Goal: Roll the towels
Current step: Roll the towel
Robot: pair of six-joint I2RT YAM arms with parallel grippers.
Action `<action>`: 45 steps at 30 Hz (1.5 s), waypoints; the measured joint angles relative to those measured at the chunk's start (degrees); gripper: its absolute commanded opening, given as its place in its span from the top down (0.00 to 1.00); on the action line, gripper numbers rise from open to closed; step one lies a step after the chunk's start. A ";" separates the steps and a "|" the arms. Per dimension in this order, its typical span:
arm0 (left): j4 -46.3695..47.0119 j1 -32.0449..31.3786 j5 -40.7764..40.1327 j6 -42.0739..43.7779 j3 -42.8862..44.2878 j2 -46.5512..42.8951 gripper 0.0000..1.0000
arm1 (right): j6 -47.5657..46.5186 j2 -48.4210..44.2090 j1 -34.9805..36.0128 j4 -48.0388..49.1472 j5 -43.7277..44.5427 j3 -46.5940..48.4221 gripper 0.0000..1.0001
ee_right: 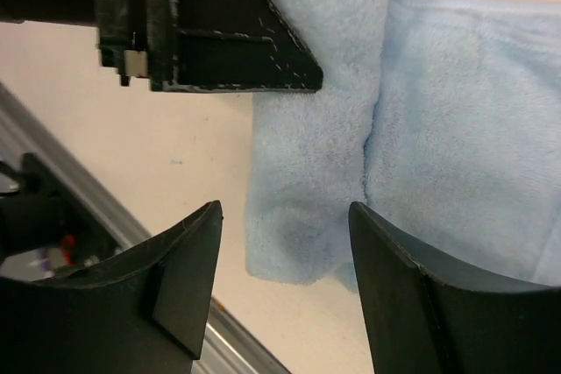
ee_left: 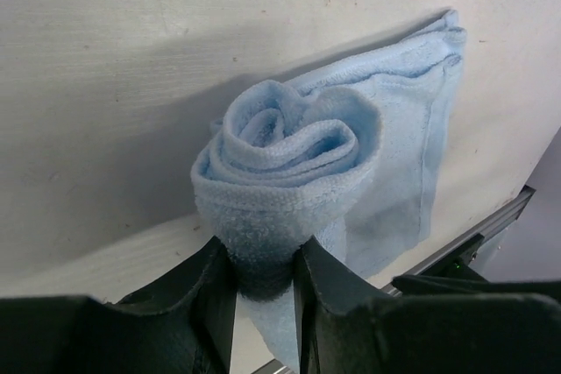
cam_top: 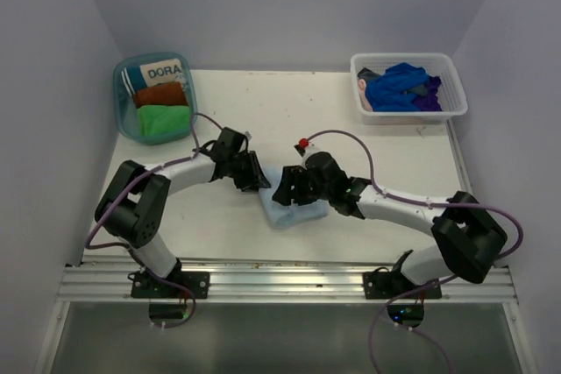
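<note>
Between the two wrists, near the middle of the table (cam_top: 377,159), lies the light blue towel (cam_top: 294,209). One part of it is wound into a loose spiral. The rest lies flat, its tail reaching toward the right.

Grip state:
- The left gripper (ee_left: 263,256) is clamped on one end of the spiral. Its fingers squeeze the whole roll.
- The right gripper (ee_right: 285,212) has its jaws apart, straddling the rolled part without pinching it (a finger of the left gripper sits very close above it in the right wrist view).

Hazards, as I judge them:
1. Unwinding. Only one end of the spiral is held, so the free end may spring open if I lift or turn it.
2. Coning. Even with the clamp on the whole roll, a pull could slide the core out sideways.
3. Finger contact. The two grippers work almost touching, so a small misjudged move could knock one into the other or trap cloth between them.
4. Drag. Pulling on the spiral could haul the flat tail over the near edge.

Farther out, the teal tub (cam_top: 123,124) at far left holds the green towel (cam_top: 165,120), the rust-brown towel (cam_top: 162,94) and the DORA item (cam_top: 162,70). The white basket (cam_top: 368,109) at far right holds the dark blue towel (cam_top: 399,85) and the purple towel (cam_top: 429,102). Both containers are well apart from the work.
</note>
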 measured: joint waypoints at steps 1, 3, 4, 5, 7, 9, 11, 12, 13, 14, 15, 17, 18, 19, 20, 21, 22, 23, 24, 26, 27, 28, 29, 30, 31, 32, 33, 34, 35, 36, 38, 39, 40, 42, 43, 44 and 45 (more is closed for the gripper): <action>-0.46 0.00 -0.57 -0.46 0.00 -0.31 0.69 | -2.05 -0.55 1.81 -3.50 3.41 2.34 0.36; -1.31 0.00 -1.46 -1.14 0.00 -1.01 0.69 | -5.70 -0.72 5.79 -8.98 9.79 6.62 0.36; -1.64 0.00 -1.92 -1.51 -0.02 -1.42 0.69 | -7.45 -0.57 7.89 -11.58 12.74 8.59 0.36; -2.01 0.00 -2.36 -1.99 -0.04 -1.88 0.68 | -8.94 -0.31 10.14 -13.64 15.72 10.25 0.36; -2.49 0.00 -3.19 -2.43 -0.22 -2.86 0.68 | -11.58 0.87 14.69 -17.25 21.86 13.11 0.37; -2.82 0.00 -3.82 -2.51 -0.31 -3.58 0.68 | -13.60 2.75 18.14 -19.47 26.29 14.99 0.37; -2.99 0.00 -4.11 -2.60 -0.31 -3.78 0.68 | -15.89 5.68 21.42 -21.62 30.58 16.90 0.37; -3.15 0.00 -4.22 -2.62 -0.31 -3.78 0.68 | -17.05 7.48 23.02 -22.73 32.96 18.10 0.37; -3.43 0.00 -4.24 -2.69 -0.31 -3.78 0.68 | -18.16 9.44 24.22 -23.71 35.10 19.37 0.37; -3.65 -0.04 -4.24 -2.89 -0.31 -3.78 0.68 | -19.19 11.28 25.35 -24.39 37.03 20.50 0.37; -3.80 -0.20 -4.28 -3.04 -0.31 -3.78 0.68 | -20.20 12.96 26.38 -24.96 38.80 21.42 0.37; -4.09 -0.26 -4.31 -3.45 -0.31 -3.78 0.68 | -21.66 16.09 27.85 -26.03 42.27 23.04 0.37; -4.13 -0.31 -4.35 -3.50 -0.31 -3.78 0.67 | -22.21 17.70 28.26 -26.62 43.65 23.80 0.37; -4.17 -0.31 -4.46 -3.54 -0.31 -3.78 0.67 | -22.60 19.34 28.46 -27.32 45.20 24.79 0.39; -4.17 -0.33 -4.52 -3.65 -0.31 -3.78 0.67 | -22.97 21.05 28.50 -27.63 46.34 25.73 0.42; -4.15 -0.33 -4.63 -3.72 -0.31 -3.78 0.66 | -23.19 22.32 28.46 -28.02 47.34 26.38 0.47; -4.17 -0.33 -4.76 -3.80 -0.31 -3.80 0.65 | -23.50 23.71 28.39 -28.61 48.52 27.17 0.61; -4.20 -0.33 -4.87 -3.89 -0.31 -3.80 0.65 | -23.93 24.96 28.33 -29.05 49.48 27.87 0.67; -4.26 -0.33 -5.01 -3.91 -0.31 -3.87 0.64 | -23.93 26.18 28.33 -29.49 50.60 28.59 0.72; -4.31 -0.31 -5.27 -4.02 -0.37 -4.17 0.60 | -24.48 26.97 28.39 -29.55 51.52 29.05 0.85; -4.17 -0.24 -5.27 -4.13 -0.59 -4.57 0.58 | -24.90 27.02 28.41 -29.49 51.82 29.11 0.88; -4.07 -0.13 -5.16 -4.52 -0.94 -5.18 0.56 | -25.11 27.02 28.41 -29.44 51.98 29.18 0.91; -3.85 0.22 -5.07 -4.92 -1.51 -6.03 0.51 | -25.49 27.02 28.39 -29.24 52.04 29.29 0.94; -3.91 0.50 -4.94 -5.11 -2.10 -7.08 0.49 | -25.88 27.02 28.35 -28.85 52.00 29.31 0.96; -3.98 0.85 -4.85 -5.33 -2.54 -8.02 0.47 | -26.36 27.02 28.33 -28.35 51.95 29.33 0.96; -4.28 1.40 -4.70 -5.42 -2.99 -9.16 0.43 | -26.67 27.02 28.30 -27.74 51.74 29.40 0.96; -4.48 2.08 -4.63 -5.44 -3.41 -10.34 0.41 | -26.95 27.02 28.30 -27.21 51.49 29.42 0.97; -4.85 2.84 -4.61 -5.49 -3.69 -11.56 0.39 | -27.30 27.02 28.28 -26.43 51.15 29.51 0.97; -5.14 3.67 -4.61 -5.49 -3.96 -12.79 0.34 | -27.63 27.02 28.22 -25.57 50.66 29.53 0.97; -5.38 4.48 -4.59 -5.46 -4.20 -13.97 0.32 | -27.82 27.02 28.06 -24.59 49.79 29.53 0.98; -6.10 6.27 -4.66 -5.40 -4.46 -16.50 0.27 | -27.85 26.95 27.58 -22.53 47.87 29.53 0.98; -6.38 7.08 -4.68 -5.38 -4.48 -17.64 0.26 | -27.65 26.80 27.36 -21.59 46.64 29.53 0.98; -6.64 7.76 -4.72 -5.38 -4.48 -18.67 0.25 | -27.41 26.58 27.10 -20.98 45.55 29.51 0.99; -7.13 8.72 -4.90 -5.38 -4.48 -20.26 0.24 | -25.99 25.38 26.10 -19.15 42.66 29.05 0.99; -7.21 8.94 -4.92 -5.38 -4.48 -20.70 0.24 | -25.22 24.79 25.57 -18.53 41.70 28.70 1.00; -7.21 9.14 -4.92 -5.38 -4.48 -20.92 0.24 | -24.20 23.91 24.83 -17.90 40.17 28.20 1.00; -7.17 9.16 -5.07 -5.60 -4.48 -20.92 0.23 | -22.95 22.99 24.00 -17.27 38.71 27.52 1.00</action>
